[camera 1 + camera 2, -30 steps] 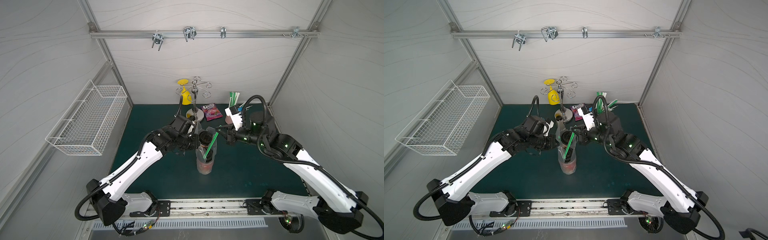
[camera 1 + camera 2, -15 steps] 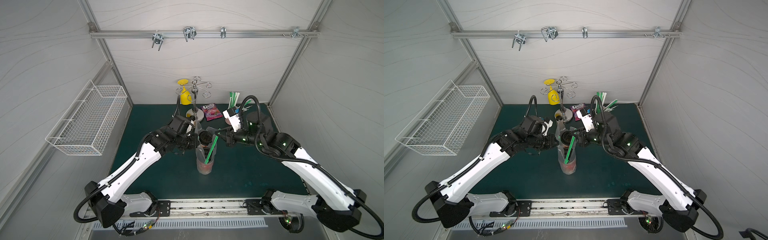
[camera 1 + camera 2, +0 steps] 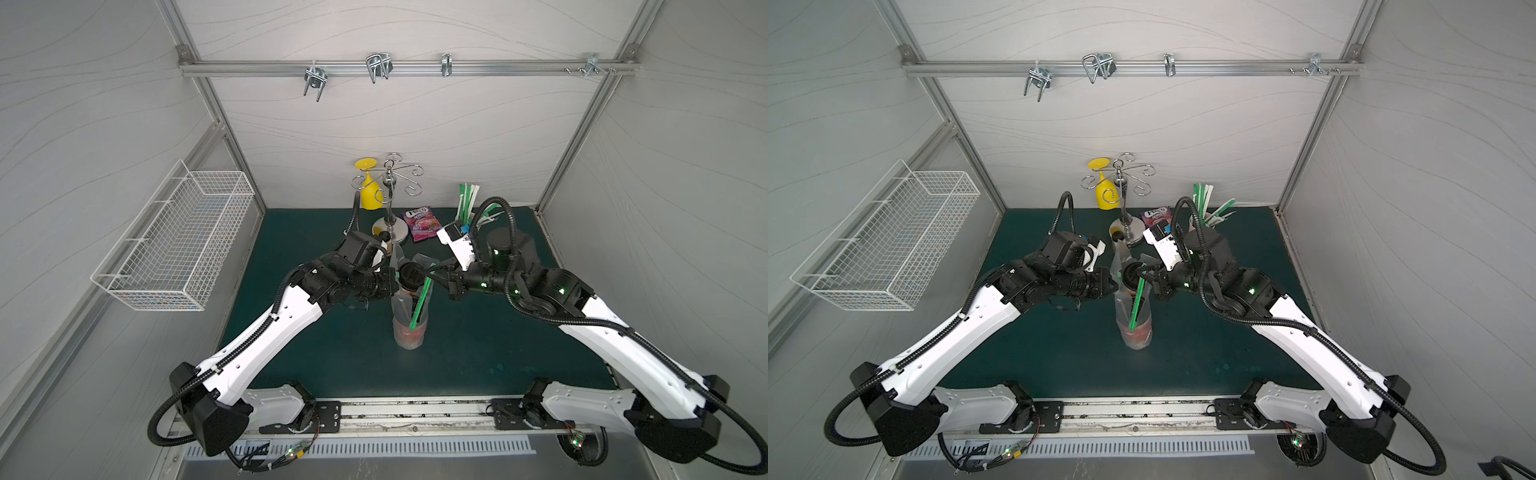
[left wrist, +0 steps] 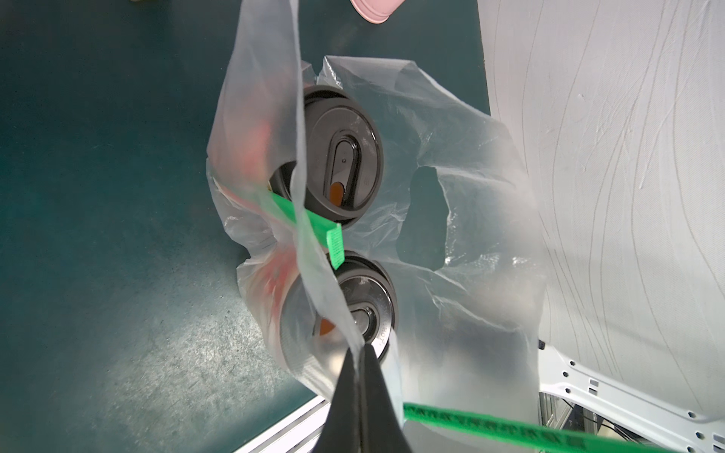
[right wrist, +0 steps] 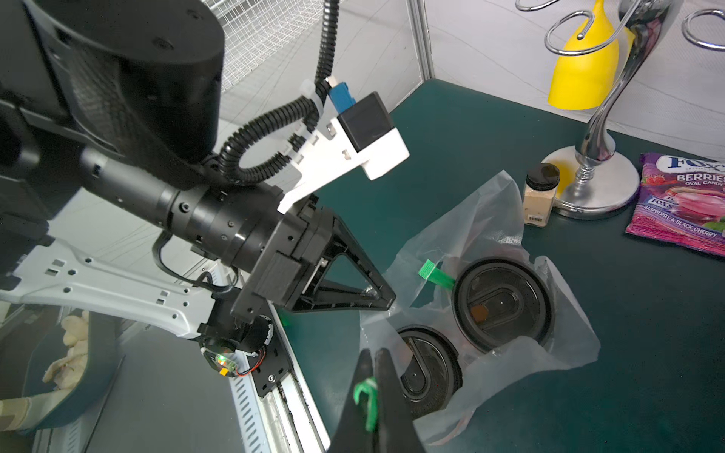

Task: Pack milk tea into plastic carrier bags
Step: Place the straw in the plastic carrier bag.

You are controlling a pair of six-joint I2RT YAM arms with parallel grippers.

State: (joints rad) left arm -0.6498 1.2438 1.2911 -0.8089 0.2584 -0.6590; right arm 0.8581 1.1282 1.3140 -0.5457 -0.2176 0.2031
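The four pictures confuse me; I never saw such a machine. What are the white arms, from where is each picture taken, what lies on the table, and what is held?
This is a robot with two white-and-black jointed arms, each ending in a two-finger gripper. The two wide pictures look down from above, almost the same view. The two close ones come from a camera on each wrist. On the dark green table stands a thin clear plastic bag holding two red paper cups with black lids and a green wrapped straw. The left gripper is shut on the bag's edge. The right gripper is shut on a green strip, probably another straw. Behind are a small beige bottle, a purple candy packet and a chrome hook stand with a yellow plastic glass hanging.
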